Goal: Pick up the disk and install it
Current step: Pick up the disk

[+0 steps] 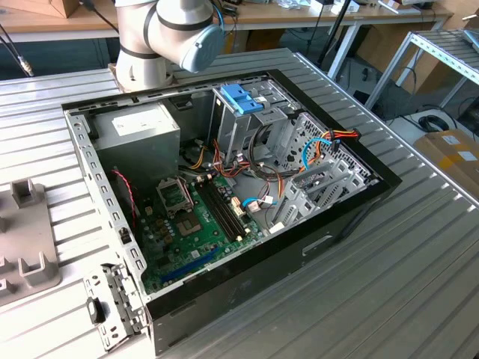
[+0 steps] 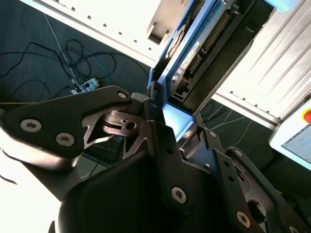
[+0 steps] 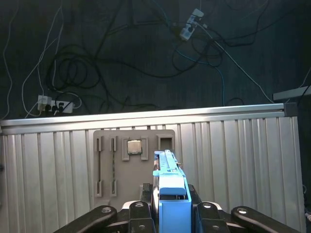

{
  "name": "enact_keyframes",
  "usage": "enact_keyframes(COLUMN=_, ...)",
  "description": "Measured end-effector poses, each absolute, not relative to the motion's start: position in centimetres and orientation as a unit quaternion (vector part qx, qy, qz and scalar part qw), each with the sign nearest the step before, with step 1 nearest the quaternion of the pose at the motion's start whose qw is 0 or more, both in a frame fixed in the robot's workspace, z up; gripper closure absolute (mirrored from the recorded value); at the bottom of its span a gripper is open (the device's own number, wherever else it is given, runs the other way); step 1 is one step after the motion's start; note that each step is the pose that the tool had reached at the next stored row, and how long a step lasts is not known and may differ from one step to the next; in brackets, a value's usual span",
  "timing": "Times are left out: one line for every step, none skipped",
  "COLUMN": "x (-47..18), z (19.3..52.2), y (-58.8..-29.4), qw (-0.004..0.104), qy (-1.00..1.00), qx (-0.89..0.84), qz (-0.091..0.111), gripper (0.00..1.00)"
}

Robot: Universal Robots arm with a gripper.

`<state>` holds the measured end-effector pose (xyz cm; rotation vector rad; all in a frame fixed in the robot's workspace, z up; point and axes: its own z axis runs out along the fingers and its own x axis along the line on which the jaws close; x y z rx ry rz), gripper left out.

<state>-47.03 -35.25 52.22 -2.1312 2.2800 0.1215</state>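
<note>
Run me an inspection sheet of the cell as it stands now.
Surface: ribbed metal table, with nothing spilled on it.
Job's things: the disk in its blue carrier is held on edge. The open computer case lies on its side, with a blue bracket on top of its drive cage.
Clutter: a grey fixture holds a processor chip. A loose metal bracket sits by the case corner.
Grippers: gripper, jaws shut on the disk.
Cables: coloured wires are bundled inside the case. Loose leads and a power strip lie on the floor.
Surroundings: a metal rack stands at the exterior view's right, with benches behind it.
</note>
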Motion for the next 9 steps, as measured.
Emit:
enact_keyframes(x=-47.03, z=52.21, y=-35.34, qw=0.009, qy=0.730, qx=-0.682, qz=0.039, gripper=0.63)
enact_keyframes(x=-47.03, z=52.21, y=-35.40, qw=0.009, qy=0.730, qx=-0.682, qz=0.039, gripper=0.63)
enact_keyframes(x=-47.03, z=52.22, y=-35.48, qw=0.009, qy=0.730, qx=-0.682, qz=0.039, gripper=0.63)
enact_keyframes(x=-47.03, z=52.21, y=-35.54, qw=0.009, qy=0.730, qx=-0.682, qz=0.039, gripper=0.63)
enact_keyframes(x=-47.03, z=52.21, y=-35.60, qw=0.009, qy=0.730, qx=-0.682, qz=0.039, gripper=0.63)
enact_keyframes(x=-47.03, z=52.21, y=-35.66, qw=0.009, qy=0.730, qx=-0.682, qz=0.039, gripper=0.63)
enact_keyframes(x=-47.03, z=52.21, y=-35.72, qw=0.009, qy=0.730, qx=-0.682, qz=0.039, gripper=0.63)
enact_keyframes(x=-47.03, z=52.21, y=-35.77, qw=0.009, qy=0.730, qx=-0.682, qz=0.039, gripper=0.63)
enact_keyframes(x=-47.03, z=52.22, y=-35.83, qw=0.009, qy=0.730, qx=-0.682, qz=0.039, gripper=0.63)
